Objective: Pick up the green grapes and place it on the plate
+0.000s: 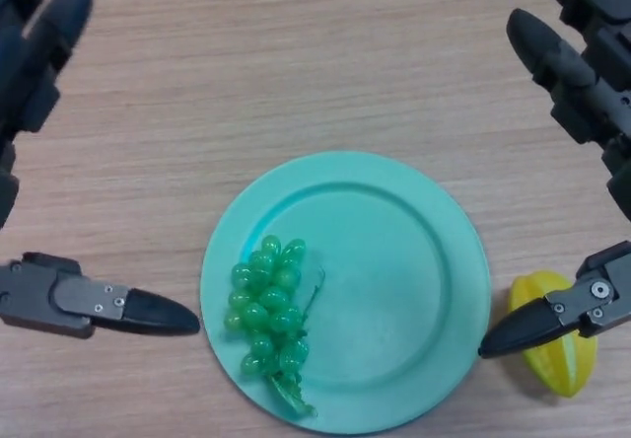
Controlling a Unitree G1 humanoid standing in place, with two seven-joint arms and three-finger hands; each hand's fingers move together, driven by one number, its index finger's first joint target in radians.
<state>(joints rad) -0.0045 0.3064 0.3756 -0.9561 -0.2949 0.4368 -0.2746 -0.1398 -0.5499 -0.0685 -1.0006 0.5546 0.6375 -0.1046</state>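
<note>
Green grapes lying on teal plate, left hand and right hand both released, fingers straight, flanking plate on wooden surface.

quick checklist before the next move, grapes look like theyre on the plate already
1. Green grapes lie on the plate, on its left part: ok.
2. Bunch fully inside the rim: cannot tell, the lowest leaf reaches the rim.
3. Left hand holds nothing, fingers straight, off the plate: ok.
4. Right hand holds nothing: ok.
5. Right thumb overlaps the yellow star fruit; touching or above it: cannot tell.
</note>
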